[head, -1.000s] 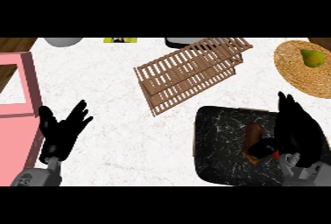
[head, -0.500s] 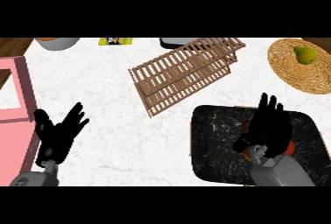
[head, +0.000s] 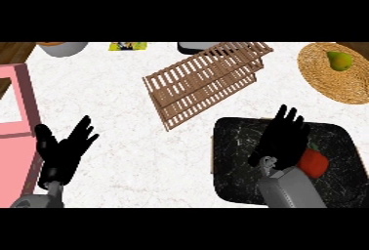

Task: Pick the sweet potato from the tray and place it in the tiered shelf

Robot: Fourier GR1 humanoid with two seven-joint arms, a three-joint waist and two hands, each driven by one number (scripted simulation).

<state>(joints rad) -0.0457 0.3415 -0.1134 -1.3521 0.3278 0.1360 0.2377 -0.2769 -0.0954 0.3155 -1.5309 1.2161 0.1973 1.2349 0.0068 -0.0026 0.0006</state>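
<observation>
Fingers of the black right hand (head: 282,141) are spread straight and flat over the dark marbled square tray (head: 234,168), holding nothing. The red bell pepper (head: 314,162) lies in the tray just beside that hand's right edge, seemingly touching it, though the contact is hard to make out. The slatted wooden tiered shelf (head: 205,83) sits tilted on the white marble counter (head: 137,146), just beyond the tray. The black left hand (head: 63,151) rests open, fingers up, near a pink board (head: 18,107). A round woven mat (head: 324,73) carries a green pear (head: 339,60).
</observation>
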